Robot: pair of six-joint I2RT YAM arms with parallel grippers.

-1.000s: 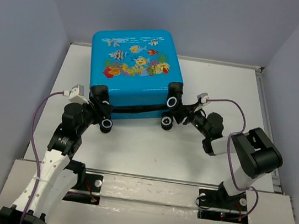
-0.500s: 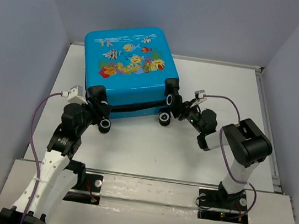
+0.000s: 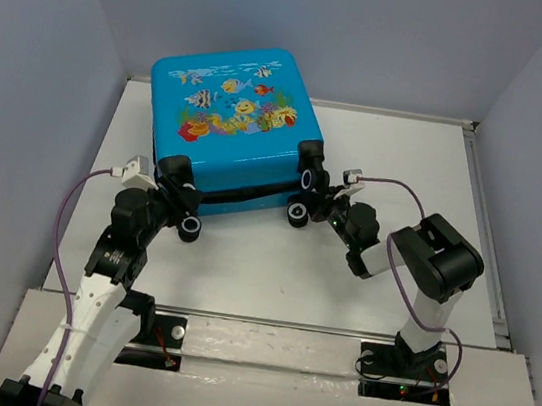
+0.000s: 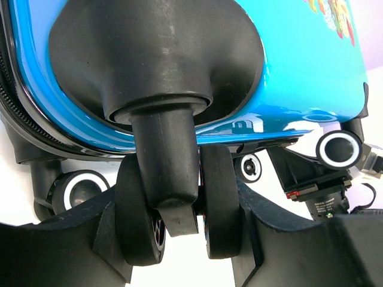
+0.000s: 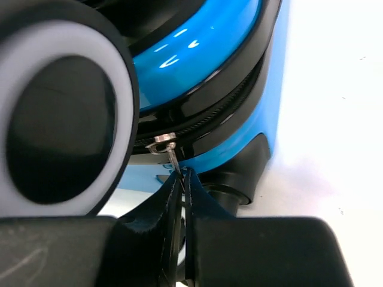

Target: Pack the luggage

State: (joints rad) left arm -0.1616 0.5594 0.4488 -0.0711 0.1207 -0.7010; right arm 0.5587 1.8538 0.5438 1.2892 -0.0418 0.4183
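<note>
here, luggage [image 3: 228,147] closed, contents hidden

The white surface [image 3: 417,168] before me holds the blue suitcase [image 3: 231,127], lying at its far left, fish-print face up. Its black-and-white wheels [image 3: 191,227] point toward me.

- Left arm [image 3: 106,261]: white lower link rises from its base at the near left. The black upper links reach forward, and a purple cable loops off the wrist.
- Left gripper [image 4: 179,224]: fingers [image 4: 90,245] stand partly spread, with the pads pressed against either side of a twin wheel [image 4: 214,206].
- Right arm [image 3: 433,271]: elbow is sharply bent, and the forearm is folded low and points left.
- Right gripper [image 5: 182,185]: jaws are closed flat together, with the tips pinching a metal zip pull [image 5: 172,156].
</note>
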